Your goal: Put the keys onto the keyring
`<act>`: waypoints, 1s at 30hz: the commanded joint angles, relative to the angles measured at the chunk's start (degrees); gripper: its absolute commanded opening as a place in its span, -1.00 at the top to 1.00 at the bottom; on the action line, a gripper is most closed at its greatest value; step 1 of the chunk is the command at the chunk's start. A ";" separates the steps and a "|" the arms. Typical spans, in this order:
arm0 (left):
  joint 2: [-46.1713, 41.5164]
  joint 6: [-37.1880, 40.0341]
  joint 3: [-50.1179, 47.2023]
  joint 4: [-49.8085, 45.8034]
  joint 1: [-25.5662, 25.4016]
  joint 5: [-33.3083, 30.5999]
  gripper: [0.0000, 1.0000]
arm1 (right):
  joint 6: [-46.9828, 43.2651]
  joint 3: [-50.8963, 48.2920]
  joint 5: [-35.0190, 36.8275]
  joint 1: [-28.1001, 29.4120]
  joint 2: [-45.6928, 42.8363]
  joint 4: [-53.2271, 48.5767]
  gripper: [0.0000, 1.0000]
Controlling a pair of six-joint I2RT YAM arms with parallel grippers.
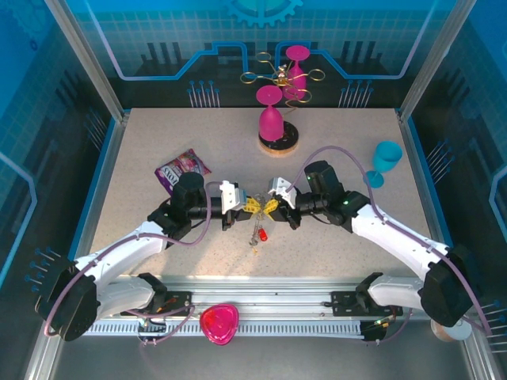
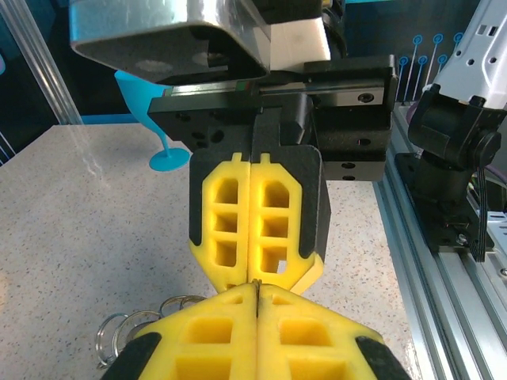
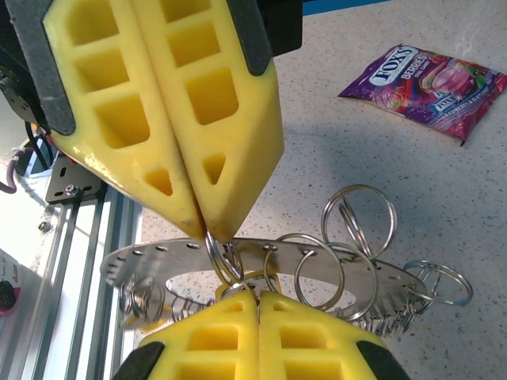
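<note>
Top view, claws: my left claw (image 1: pixel 253 206) and my right claw (image 1: pixel 267 207) meet tip to tip over the middle of the surface (image 1: pixel 356 134), closer to the near edge than the far one.
Top view, keys (image 1: pixel 258 234): a small bunch, one with a red head, just nearward of where the claws meet. I cannot tell whether it hangs or lies.
Top view, other things: a candy packet (image 1: pixel 184 169) toward the left edge, two pink goblets (image 1: pixel 272 119) upside down on a gold rack at the far edge, and a teal goblet (image 1: pixel 386 160) by the right edge.
Left wrist view, claws: my left claw (image 2: pixel 257 297) has its yellow fingers pressed together with no gap. My right claw (image 2: pixel 253 269) faces it, equally pinched, tips touching mine.
Left wrist view, loops: a few wire loops (image 2: pixel 127 332) stick out beside my left fingers.
Right wrist view, keyring (image 3: pixel 150 257): a flat grey ring held level above the surface between the two claws, wire loops all along its rim.
Right wrist view, grip: my left claw (image 3: pixel 207 231) is clamped on a loop at the keyring's rim, and my right claw (image 3: pixel 255 294) is clamped on the rim from the opposite side.
</note>
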 commanded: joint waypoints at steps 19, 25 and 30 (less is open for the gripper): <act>-0.26 -3.64 -1.49 8.82 -0.20 2.36 1.00 | 1.81 -3.69 -2.63 -0.27 -3.93 11.47 0.51; -0.34 -3.63 -1.58 8.57 -0.20 2.26 1.00 | 2.69 -3.63 -3.60 -0.07 -3.27 13.18 0.61; -0.27 -4.04 -1.62 9.05 -0.20 1.89 1.00 | 2.65 -3.25 -4.11 -0.01 -2.98 12.85 1.00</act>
